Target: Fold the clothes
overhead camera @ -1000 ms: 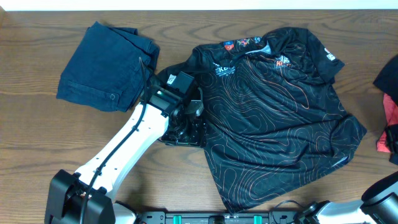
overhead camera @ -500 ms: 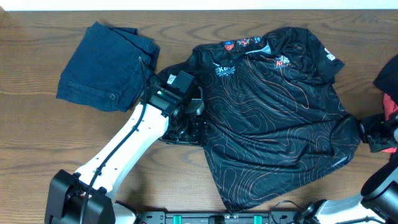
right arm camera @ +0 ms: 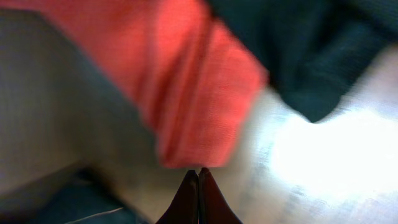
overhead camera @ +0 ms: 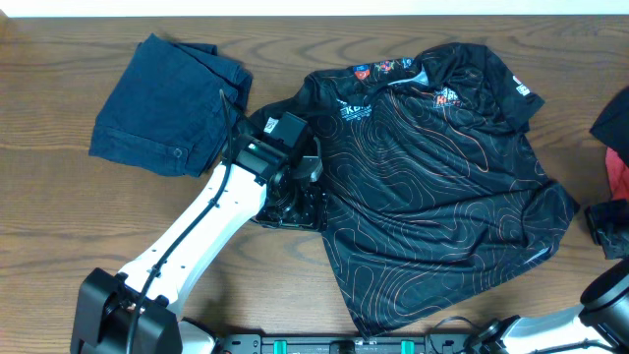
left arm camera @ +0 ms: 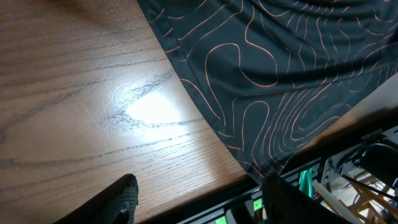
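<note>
Black short-sleeved jersey with thin orange contour lines (overhead camera: 432, 187) lies spread front-up on the brown wooden table (overhead camera: 59, 246), centre to right, collar at the far edge and hem toward me. Small chest logos are showing.

My left gripper (overhead camera: 293, 202) sits at the jersey's left side edge. On the left wrist camera its two dark fingers (left arm camera: 118, 198) stand wide apart with bare wood between them, nothing in the grasp, and the jersey's edge runs just beyond.

Further left, well apart from the jersey's body, lies a folded navy denim garment (overhead camera: 167, 103) with one button (overhead camera: 178, 153) near its front edge.

Over at the far right my right gripper (right arm camera: 198, 186) is down low, tips pinched together on nothing that I can see. That view is badly blurred, with a red garment (right arm camera: 193, 81) and some dark cloth (right arm camera: 298, 50) just ahead.
</note>
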Robot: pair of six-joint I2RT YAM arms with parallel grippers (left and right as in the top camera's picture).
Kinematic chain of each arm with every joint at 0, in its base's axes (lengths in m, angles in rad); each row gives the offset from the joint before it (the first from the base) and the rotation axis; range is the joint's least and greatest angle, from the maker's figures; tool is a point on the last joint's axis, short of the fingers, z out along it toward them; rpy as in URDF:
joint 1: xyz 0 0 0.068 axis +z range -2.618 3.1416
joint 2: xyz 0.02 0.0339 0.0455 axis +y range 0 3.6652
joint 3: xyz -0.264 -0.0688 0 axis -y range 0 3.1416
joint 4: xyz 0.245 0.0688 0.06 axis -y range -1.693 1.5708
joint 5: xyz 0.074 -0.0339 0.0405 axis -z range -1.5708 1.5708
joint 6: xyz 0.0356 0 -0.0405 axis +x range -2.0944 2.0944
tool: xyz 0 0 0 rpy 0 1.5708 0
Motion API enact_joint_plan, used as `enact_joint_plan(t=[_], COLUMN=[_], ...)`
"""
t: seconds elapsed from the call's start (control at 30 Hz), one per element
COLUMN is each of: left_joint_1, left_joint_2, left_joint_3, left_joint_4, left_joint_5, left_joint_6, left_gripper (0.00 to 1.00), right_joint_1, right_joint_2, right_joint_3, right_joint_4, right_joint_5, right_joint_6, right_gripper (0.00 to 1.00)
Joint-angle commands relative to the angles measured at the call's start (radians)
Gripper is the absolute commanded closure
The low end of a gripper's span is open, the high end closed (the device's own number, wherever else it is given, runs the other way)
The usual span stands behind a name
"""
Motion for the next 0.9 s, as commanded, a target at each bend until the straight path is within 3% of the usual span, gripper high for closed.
enact_joint_plan(t=[0.0, 0.13, 0.27, 0.4, 0.6, 0.87], left_joint_1=[0.004, 0.004, 0.004, 0.004, 0.004, 0.004], left_joint_2=[-0.021, -0.021, -0.021, -0.021, -0.021, -0.021], left_joint_3=[0.019, 0.019, 0.019, 0.019, 0.019, 0.019], left_joint_4=[-0.003, -0.003, -0.003, -0.003, -0.002, -0.014], left_joint_5=[-0.012, -0.019, -0.019, -0.019, -0.019, -0.019], left_joint_6=[0.017, 0.017, 0.017, 0.017, 0.016, 0.016], left_gripper=[0.34, 0.34, 0.33, 0.33, 0.33, 0.33], right_joint_1=[-0.009, 0.003, 0.022, 0.039, 0.074, 0.047], right_joint_2=[0.005, 0.005, 0.006, 0.010, 0.074, 0.097], right_joint_3=[0.014, 0.014, 0.005, -0.033, -0.151, -0.143], right_joint_4=[0.003, -0.066, -0.068, 0.040, 0.283, 0.256], right_joint_5=[-0.331, -0.396, -0.318, -0.177, -0.217, -0.203], right_joint_6=[-0.133, -0.159, -0.143, -0.082, -0.049, -0.042], right_gripper=[0.99, 0.99, 0.99, 0.99, 0.99, 0.99])
